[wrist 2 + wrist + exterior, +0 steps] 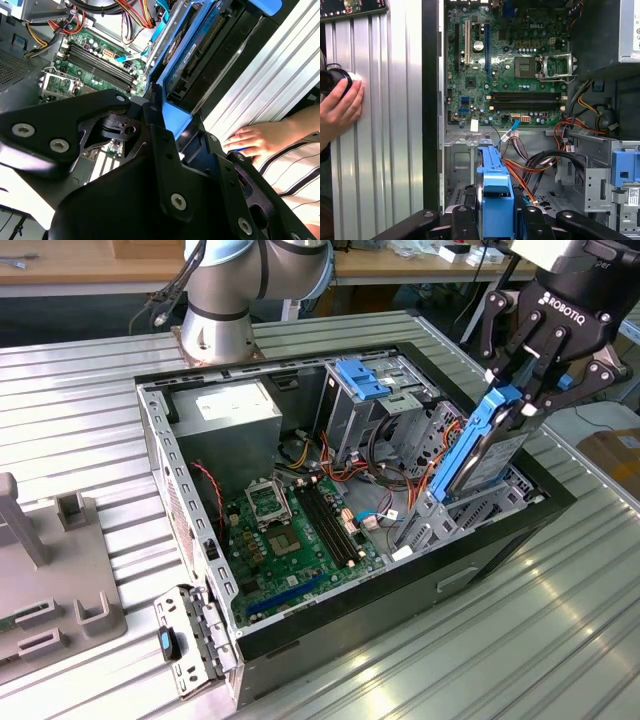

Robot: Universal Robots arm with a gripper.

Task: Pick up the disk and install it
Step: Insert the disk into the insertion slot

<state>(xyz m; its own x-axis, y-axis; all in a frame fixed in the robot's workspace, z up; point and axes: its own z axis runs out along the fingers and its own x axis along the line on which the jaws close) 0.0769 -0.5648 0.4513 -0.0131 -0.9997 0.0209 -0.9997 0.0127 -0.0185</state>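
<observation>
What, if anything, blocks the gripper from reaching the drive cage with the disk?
Likely nothing. The gripper, shut on the disk, holds its lower end at the open top of the drive cage; the orange cables run beside the cage, apparently not across it.

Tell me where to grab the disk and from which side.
Grip the disk by its blue upper end, from above: it stands nearly upright with its lower end down at the cage, leaving that end free. The tool clamps there.
</observation>
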